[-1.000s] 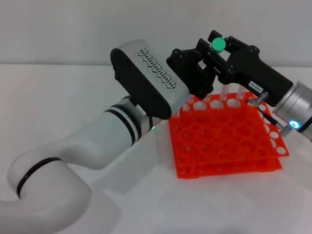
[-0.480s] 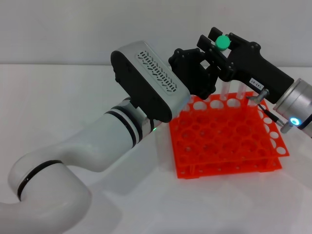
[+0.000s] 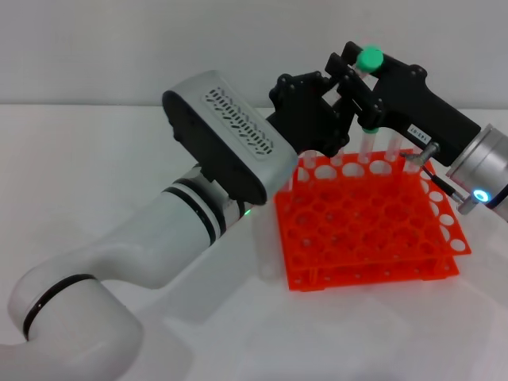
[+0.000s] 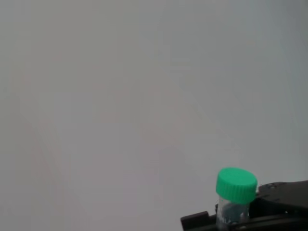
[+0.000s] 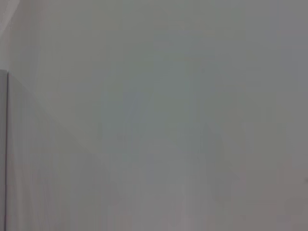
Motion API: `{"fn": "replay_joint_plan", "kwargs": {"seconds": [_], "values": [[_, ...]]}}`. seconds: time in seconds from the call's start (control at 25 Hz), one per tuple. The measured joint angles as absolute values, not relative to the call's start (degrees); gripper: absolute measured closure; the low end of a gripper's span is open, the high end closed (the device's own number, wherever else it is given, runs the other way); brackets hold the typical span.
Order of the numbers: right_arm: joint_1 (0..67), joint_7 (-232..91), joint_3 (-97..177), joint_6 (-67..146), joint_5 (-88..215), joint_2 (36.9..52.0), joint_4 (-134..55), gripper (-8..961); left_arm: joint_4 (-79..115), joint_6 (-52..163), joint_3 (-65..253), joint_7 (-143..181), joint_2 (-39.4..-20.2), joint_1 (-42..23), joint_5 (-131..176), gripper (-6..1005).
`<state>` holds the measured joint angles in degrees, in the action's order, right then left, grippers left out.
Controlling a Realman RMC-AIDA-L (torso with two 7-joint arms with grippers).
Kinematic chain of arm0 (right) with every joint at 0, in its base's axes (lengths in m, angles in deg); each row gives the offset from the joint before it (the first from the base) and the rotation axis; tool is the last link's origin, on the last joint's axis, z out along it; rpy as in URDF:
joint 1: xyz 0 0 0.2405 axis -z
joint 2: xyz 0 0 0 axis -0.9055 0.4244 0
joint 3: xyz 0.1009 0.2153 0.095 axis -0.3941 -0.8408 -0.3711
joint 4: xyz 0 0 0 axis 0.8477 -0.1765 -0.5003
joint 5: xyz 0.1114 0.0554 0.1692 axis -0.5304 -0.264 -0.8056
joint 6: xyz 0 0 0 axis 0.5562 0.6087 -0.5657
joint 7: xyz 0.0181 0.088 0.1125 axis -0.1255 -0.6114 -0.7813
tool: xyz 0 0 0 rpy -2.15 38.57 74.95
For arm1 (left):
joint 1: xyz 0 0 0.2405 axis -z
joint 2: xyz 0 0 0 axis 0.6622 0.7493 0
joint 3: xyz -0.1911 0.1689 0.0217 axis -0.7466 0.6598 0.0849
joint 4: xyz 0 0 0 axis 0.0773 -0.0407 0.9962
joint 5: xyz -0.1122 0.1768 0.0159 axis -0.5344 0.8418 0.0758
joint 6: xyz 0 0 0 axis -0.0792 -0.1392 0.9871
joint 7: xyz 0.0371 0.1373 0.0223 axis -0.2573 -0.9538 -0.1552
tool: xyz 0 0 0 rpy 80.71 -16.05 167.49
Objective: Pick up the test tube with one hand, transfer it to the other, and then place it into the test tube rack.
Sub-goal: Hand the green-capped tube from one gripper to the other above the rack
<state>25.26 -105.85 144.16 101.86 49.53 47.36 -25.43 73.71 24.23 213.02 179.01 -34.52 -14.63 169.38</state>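
Observation:
In the head view my right gripper [image 3: 361, 71], black with a white label on a silver wrist, is shut on the test tube [image 3: 368, 60] just under its green cap. It holds the tube tilted above the back row of the orange test tube rack [image 3: 365, 230]. The clear body of the tube slants down to the left, toward my left gripper. My left gripper [image 3: 317, 115], black on the thick white arm, is close to the left of the tube, closed on its lower end. The left wrist view shows the green-capped tube [image 4: 235, 185] held between black jaws.
A few clear tubes [image 3: 394, 151] stand in the rack's back row. The rack sits on a white table [image 3: 119, 159] in front of a pale wall. The thick white left arm [image 3: 159, 238] crosses in front of the rack's left side. The right wrist view shows only pale wall.
My right gripper has lifted the tube up and a little to the right. My left arm has risen a little, staying at the tube.

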Motion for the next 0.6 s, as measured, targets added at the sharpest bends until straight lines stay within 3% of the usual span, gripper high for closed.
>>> {"fn": "replay_joint_plan", "kwargs": {"seconds": [0.6], "values": [[26.33, -106.01, 142.72, 102.22, 49.50, 47.33, -25.28, 734, 73.70, 22.82, 212.84, 178.76, -34.50, -15.85, 169.23, 818]]}}
